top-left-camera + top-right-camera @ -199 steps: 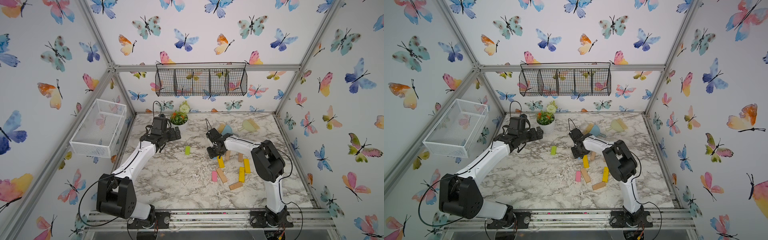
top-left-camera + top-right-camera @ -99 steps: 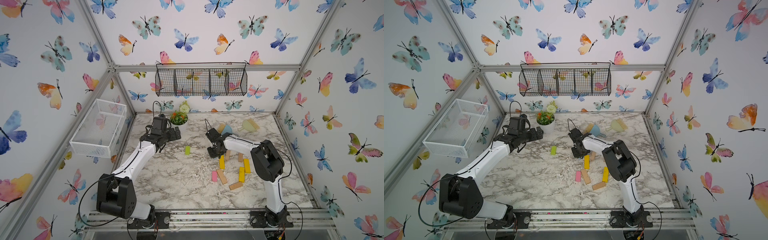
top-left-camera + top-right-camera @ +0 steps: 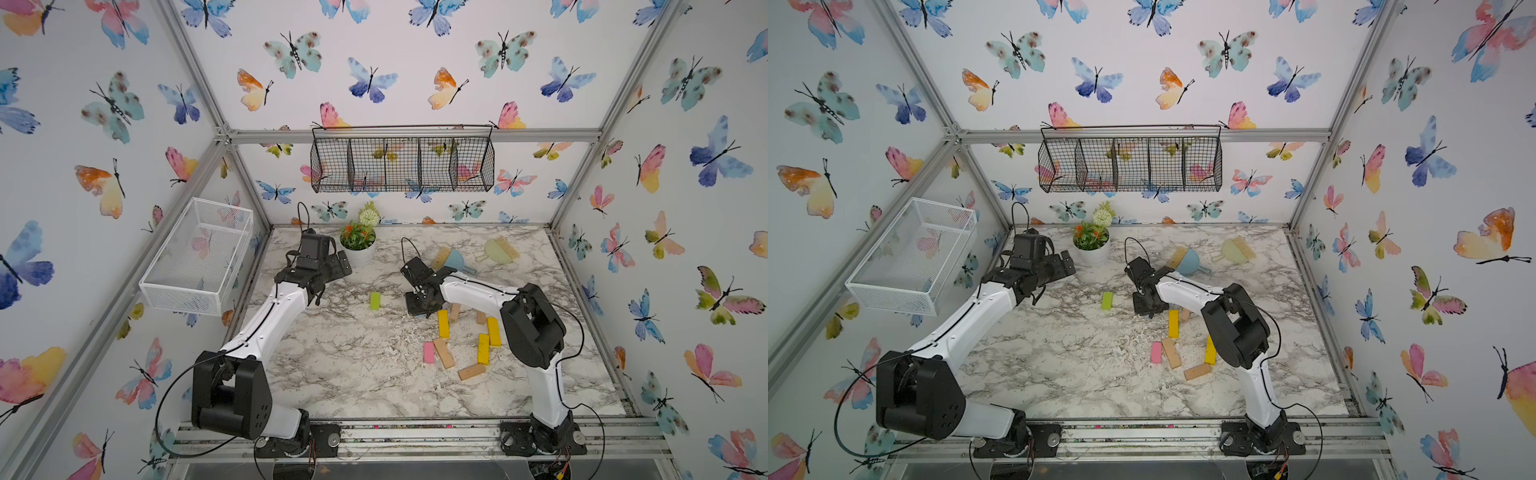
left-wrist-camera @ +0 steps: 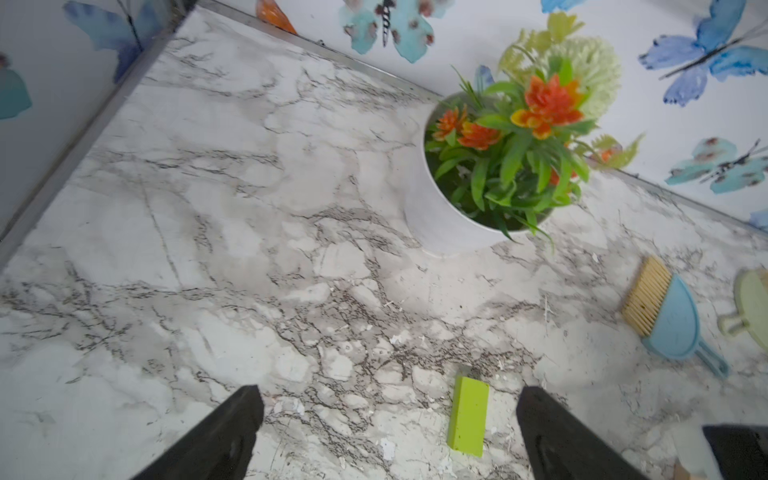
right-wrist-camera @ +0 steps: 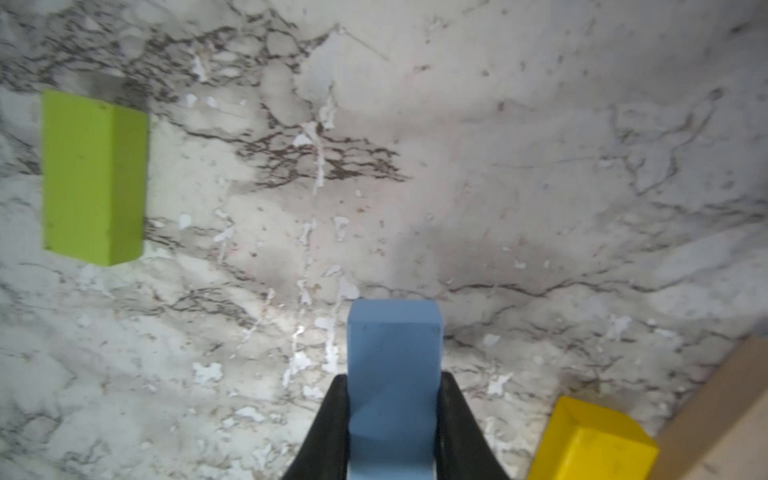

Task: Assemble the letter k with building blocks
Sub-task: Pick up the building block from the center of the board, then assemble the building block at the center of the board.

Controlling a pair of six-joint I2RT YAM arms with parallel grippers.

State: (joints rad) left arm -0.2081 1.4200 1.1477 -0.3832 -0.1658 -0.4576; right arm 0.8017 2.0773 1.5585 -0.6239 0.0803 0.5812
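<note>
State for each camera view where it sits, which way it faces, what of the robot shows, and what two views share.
Both top views: high at the cell's front, looking down toward the back wall over the table; left arm and right arm show whole.
Left wrist: on the left arm, facing the potted plant; the open left hand shows.
Right wrist: low, facing the table; the right hand shows, shut on the light-blue block.
Shared: both wrist views show the lime-green block.
</note>
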